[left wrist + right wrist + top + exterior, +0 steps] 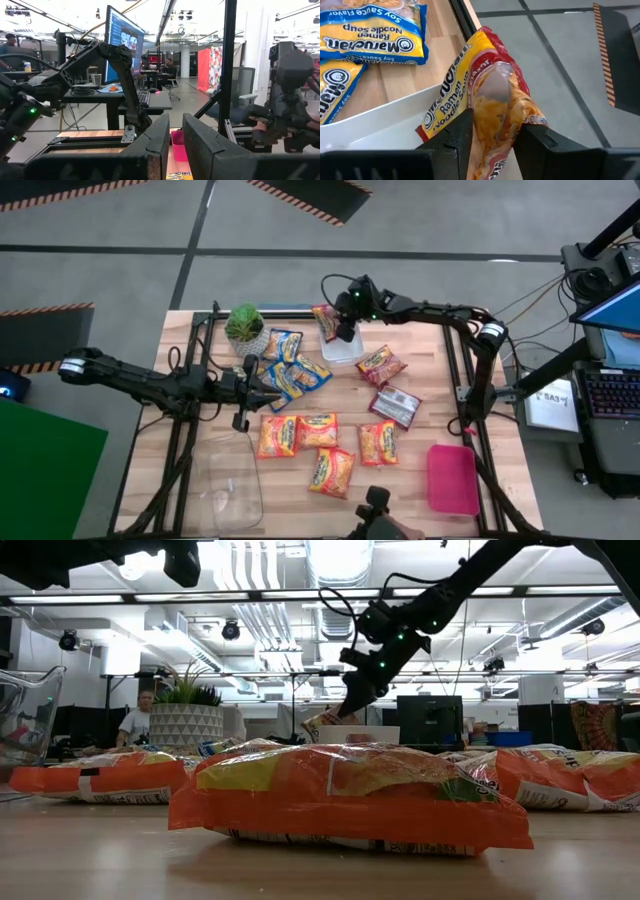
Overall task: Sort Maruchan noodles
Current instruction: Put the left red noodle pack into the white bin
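My right gripper (340, 328) hangs over the table's far middle, shut on a red-and-yellow Maruchan packet (485, 75). The packet sticks out over the far rim of a clear white tub (342, 347). Blue packets (290, 365) lie by a potted plant (245, 325). Several orange packets (318, 430) lie at the near middle. Two red packets (388, 385) lie to the right. My left gripper (250, 375) waits shut above the table's left half, its fingers (155, 145) holding nothing. My right gripper pinches one end of the red-and-yellow packet (495, 112) between its two fingers, and the wrapper is crumpled there. The fingers slant down from the table's right side. The packet is tilted and reaches away past the fingertips (325, 723). I cannot tell whether its far end touches the tub.
A pink tray (452, 478) lies at the near right and a clear tub (235, 480) at the near left. Black frame rails (470, 380) run along both sides of the table. A person sits in the room beyond (135, 720).
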Robot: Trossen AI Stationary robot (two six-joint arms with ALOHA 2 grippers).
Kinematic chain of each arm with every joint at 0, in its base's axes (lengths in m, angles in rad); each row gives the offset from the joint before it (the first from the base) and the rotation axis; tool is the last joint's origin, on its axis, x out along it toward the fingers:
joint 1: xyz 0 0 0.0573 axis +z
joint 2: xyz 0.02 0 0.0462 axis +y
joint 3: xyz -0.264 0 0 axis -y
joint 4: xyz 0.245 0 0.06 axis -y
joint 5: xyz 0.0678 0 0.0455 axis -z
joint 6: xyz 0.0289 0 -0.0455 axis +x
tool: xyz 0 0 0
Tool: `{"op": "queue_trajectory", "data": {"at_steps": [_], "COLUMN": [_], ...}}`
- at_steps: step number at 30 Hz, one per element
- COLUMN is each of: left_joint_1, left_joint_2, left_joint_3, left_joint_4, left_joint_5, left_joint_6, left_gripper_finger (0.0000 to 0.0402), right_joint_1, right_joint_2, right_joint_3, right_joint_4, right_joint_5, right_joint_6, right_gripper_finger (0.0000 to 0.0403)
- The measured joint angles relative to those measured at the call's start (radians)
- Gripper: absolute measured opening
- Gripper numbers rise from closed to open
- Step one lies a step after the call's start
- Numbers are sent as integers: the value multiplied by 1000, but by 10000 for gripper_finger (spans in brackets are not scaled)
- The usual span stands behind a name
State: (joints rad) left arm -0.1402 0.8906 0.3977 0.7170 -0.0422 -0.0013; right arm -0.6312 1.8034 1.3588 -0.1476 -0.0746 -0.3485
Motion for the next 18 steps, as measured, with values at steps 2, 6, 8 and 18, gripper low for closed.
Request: {"op": "queue_trajectory", "data": {"at_steps": [2,6,8,18], "left_joint_1": [0,0,0,0], "left_joint_2": [0,0,0,0], "left_joint_3": [0,0,0,0], "left_joint_4": [0,0,0,0], "left_joint_5": [0,0,0,0], "left_joint_6": [0,0,0,-1], "left_gripper_finger": [39,39,39,39], "right_joint_1": [0,0,-1,-1], "right_joint_2": [0,0,0,0], "right_joint_3": [7,9,9,9], "right_joint_4": [-5,-5,-9,-47], "right_joint_5": [0,0,0,-1], "right_joint_6": [1,1,1,-2], "right_gripper_finger": [106,89,77,35]}}
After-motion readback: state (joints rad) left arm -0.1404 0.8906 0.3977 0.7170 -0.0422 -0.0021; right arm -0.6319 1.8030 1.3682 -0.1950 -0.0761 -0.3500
